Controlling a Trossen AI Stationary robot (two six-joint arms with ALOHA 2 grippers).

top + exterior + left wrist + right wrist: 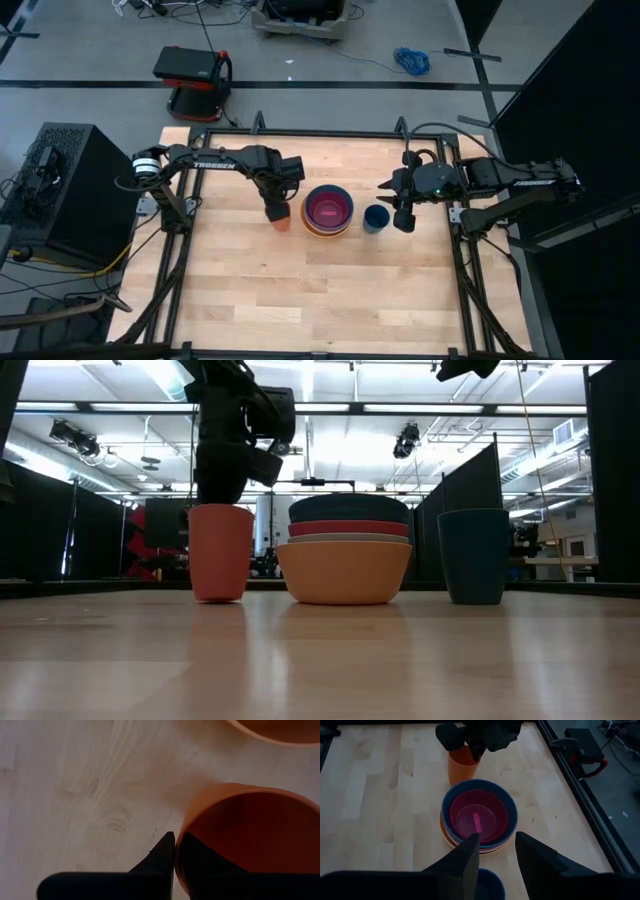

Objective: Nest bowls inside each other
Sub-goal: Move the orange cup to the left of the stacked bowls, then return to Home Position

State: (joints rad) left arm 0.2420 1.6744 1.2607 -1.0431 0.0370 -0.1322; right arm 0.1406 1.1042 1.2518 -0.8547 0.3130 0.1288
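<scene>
Pale wood-plank table (300,290) carries a nested stack of bowls (328,210) with a cup on each side.
Smooth round plastic bowls sit one inside another at the table's middle: orange outermost, then pale, red and teal-blue, with pink innermost and nothing in it. Left gripper (277,212) is pinched tight on the rim of the narrow orange cup (282,222), one finger inside. Right gripper (402,218) hangs with fingers parted and holding nothing, high above the dark-blue cup (376,218).
</scene>
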